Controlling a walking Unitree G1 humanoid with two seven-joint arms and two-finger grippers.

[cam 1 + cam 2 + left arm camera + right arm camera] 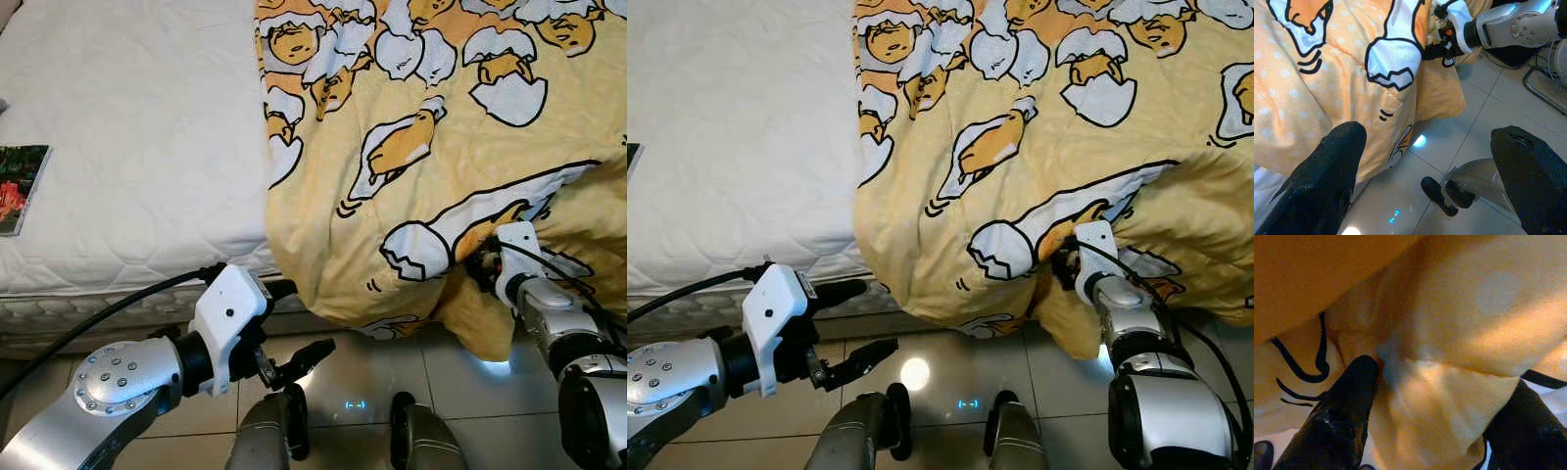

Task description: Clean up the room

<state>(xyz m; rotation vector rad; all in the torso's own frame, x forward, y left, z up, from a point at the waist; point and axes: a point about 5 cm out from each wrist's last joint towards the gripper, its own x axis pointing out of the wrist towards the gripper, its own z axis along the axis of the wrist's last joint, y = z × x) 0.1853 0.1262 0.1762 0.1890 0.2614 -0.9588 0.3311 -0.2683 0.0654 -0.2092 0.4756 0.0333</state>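
A bed [127, 147] with a white quilted mattress is taking up the upper part of the scene, and its edge is running across just above the floor [353, 377]. The floor is made of pale glossy tiles with thin dark joints. It is reflecting a round spot of light [915, 373] and a small bluish glow [355, 403].

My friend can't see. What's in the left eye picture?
A yellow blanket with cartoon eggs hangs off a white bed. The right gripper pushes into its hanging edge; the left gripper waits open above the floor.
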